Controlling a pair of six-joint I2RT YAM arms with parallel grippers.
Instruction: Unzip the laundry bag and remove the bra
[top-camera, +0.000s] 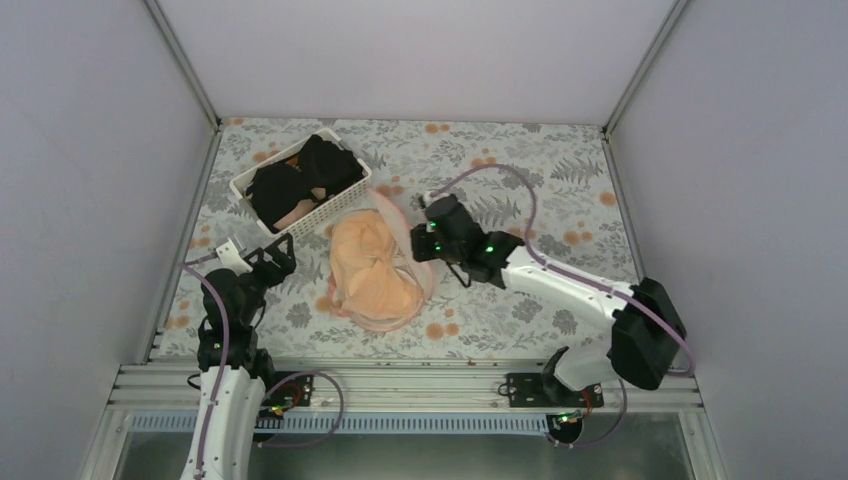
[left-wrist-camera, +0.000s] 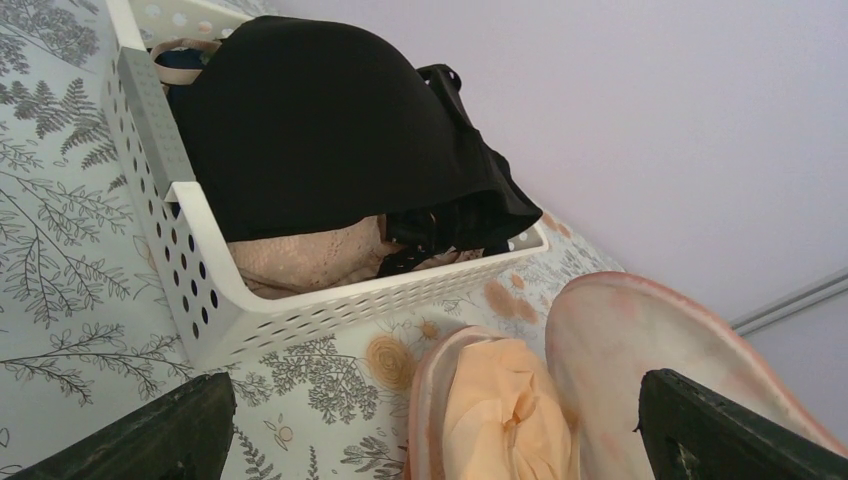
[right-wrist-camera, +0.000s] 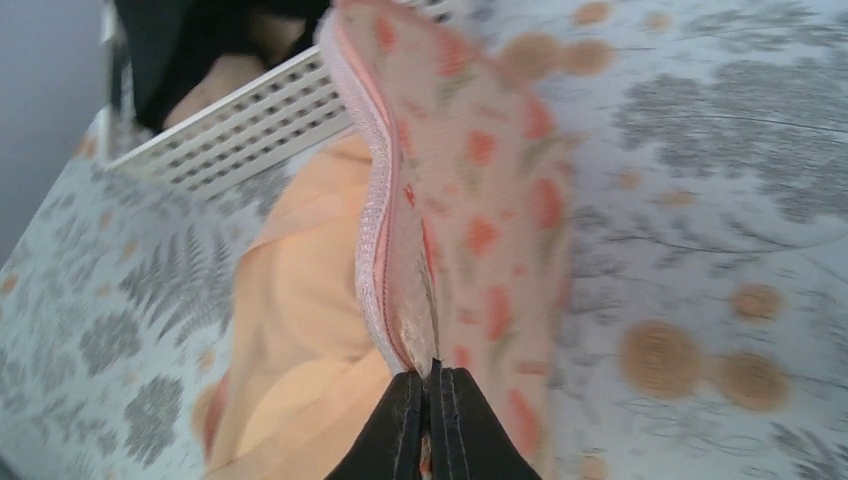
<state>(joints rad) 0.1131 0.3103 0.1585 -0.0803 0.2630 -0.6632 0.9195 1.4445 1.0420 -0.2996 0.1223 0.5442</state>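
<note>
The pink flower-print laundry bag (top-camera: 418, 262) lies open at the table's middle, its upper flap lifted on edge. The peach-orange bra (top-camera: 368, 268) lies bare inside the lower half. My right gripper (top-camera: 422, 243) is shut on the raised flap's zip edge (right-wrist-camera: 400, 300) and holds it up; the bra (right-wrist-camera: 290, 330) shows left of the flap. My left gripper (top-camera: 281, 254) is open and empty, raised over the table left of the bag. In the left wrist view the bra (left-wrist-camera: 500, 410) and the raised flap (left-wrist-camera: 640, 350) sit between and beyond its fingers (left-wrist-camera: 150, 440).
A white slatted basket (top-camera: 300, 205) with black clothes (top-camera: 300, 175) stands at the back left, just behind the bag; it takes up the upper left of the left wrist view (left-wrist-camera: 300, 300). Grey walls close in the flower-print table on three sides.
</note>
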